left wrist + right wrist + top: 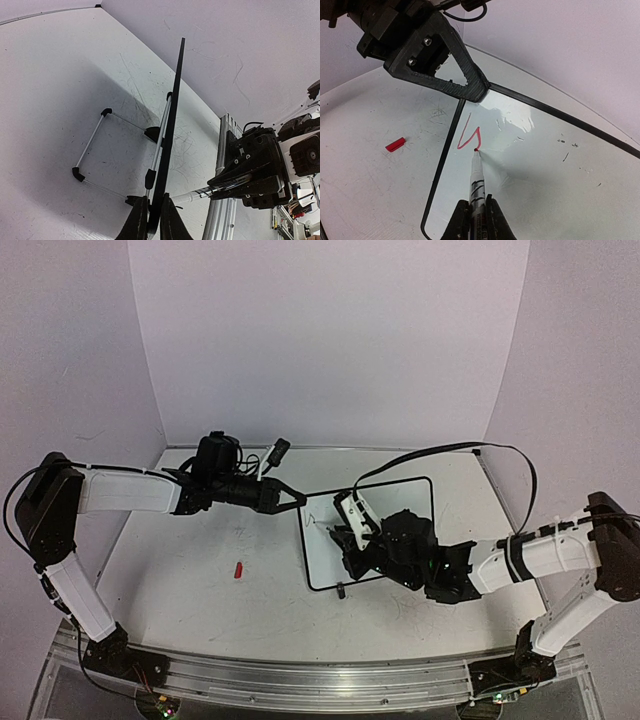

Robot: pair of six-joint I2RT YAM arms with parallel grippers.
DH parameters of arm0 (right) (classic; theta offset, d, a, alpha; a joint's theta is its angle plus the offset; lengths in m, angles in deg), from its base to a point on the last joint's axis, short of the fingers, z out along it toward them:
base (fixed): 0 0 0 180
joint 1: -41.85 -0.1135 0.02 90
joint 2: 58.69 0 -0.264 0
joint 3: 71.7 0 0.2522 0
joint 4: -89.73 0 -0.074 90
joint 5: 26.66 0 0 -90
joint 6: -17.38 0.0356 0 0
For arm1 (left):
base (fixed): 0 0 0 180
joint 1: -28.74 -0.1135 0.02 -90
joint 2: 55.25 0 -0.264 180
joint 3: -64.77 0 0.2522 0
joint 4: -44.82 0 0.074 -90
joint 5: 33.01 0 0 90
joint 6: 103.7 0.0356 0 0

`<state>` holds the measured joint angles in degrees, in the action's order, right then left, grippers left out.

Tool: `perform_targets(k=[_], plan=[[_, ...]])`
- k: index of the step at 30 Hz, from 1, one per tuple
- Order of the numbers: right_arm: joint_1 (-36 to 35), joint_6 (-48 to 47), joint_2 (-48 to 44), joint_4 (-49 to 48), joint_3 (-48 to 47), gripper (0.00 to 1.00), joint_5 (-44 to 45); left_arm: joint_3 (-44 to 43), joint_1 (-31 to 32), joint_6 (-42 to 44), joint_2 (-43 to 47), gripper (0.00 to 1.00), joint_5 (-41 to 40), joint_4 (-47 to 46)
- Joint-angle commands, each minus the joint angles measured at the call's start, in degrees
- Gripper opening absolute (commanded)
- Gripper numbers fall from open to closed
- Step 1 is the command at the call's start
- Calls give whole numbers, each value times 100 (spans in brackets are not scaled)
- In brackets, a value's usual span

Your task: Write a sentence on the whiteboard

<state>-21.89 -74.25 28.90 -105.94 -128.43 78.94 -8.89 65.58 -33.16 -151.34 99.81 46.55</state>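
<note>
Two pincers shared the job: my left pincer [298,498] clamped a corner of the whiteboard [410,495] mid-table to steady it; my right pincer [477,210] pinched a marker [476,172], tip touching the first red stroke of the sentence [469,139].

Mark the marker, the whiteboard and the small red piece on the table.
marker [475,172]: right wrist view, white barrel.
whiteboard [550,175]: right wrist view, bare writing surface.
small red piece [395,145]: right wrist view, its middle.
</note>
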Motion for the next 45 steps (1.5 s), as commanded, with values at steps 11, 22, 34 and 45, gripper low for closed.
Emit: perform_targets(k=[11, 22, 34, 45], plan=[[-2, 94, -62, 156, 29, 0, 150, -101, -6, -40, 141, 9, 186, -185], [2, 8, -80, 19, -87, 0, 473, -118, -5, -49, 123, 9, 208, -187], [11, -144, 34, -180, -289, 0, 724, -110, -5, -49, 141, 9, 220, -185], [45, -163, 82, -264, -386, 0, 992, -110, -5, -49, 152, 9, 228, -185]])
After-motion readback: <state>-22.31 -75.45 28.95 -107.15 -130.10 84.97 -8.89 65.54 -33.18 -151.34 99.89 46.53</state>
